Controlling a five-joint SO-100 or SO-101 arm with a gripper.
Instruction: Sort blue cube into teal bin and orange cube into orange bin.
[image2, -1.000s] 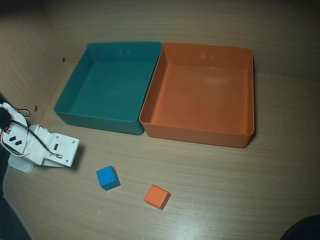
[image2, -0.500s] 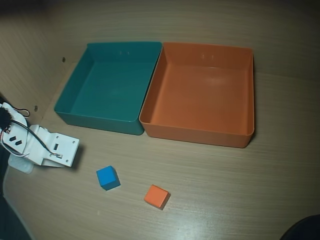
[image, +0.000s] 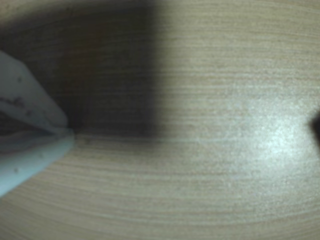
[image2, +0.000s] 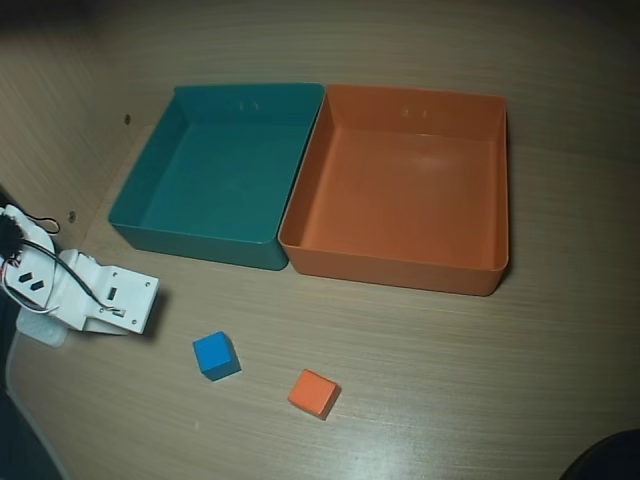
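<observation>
**A:** Where's the blue cube (image2: 215, 355) from where I sit?

**B:** On the bare bench (image2: 450, 380), in front of the teal bin (image2: 150, 165) in the overhead view. The orange cube (image2: 313, 392) is near it, to its right and a little lower in that view, the two apart. Both bins are empty; the orange bin (image2: 495, 180) sits wall to wall with the teal one.

**A:** And my tool?

**B:** The tool (image: 70, 132) enters the wrist view from the left edge. There I see two pale fingers meeting at a point just above the wood, so I read them as together with nothing between them. In the overhead view only the arm's white housing (image2: 105, 297) shows, at the left edge, so I can't confirm the tips from above.

**A:** So which way do I go?

**B:** The blue cube lies to the right of the housing and slightly lower in the overhead view, and it's the nearer cube; the orange one is further along the same way. Neither cube shows in the wrist view, only wood grain and shadow. I'd judge nothing is sorted yet, and the first move is a swing toward blue, opening before coming down.
</observation>
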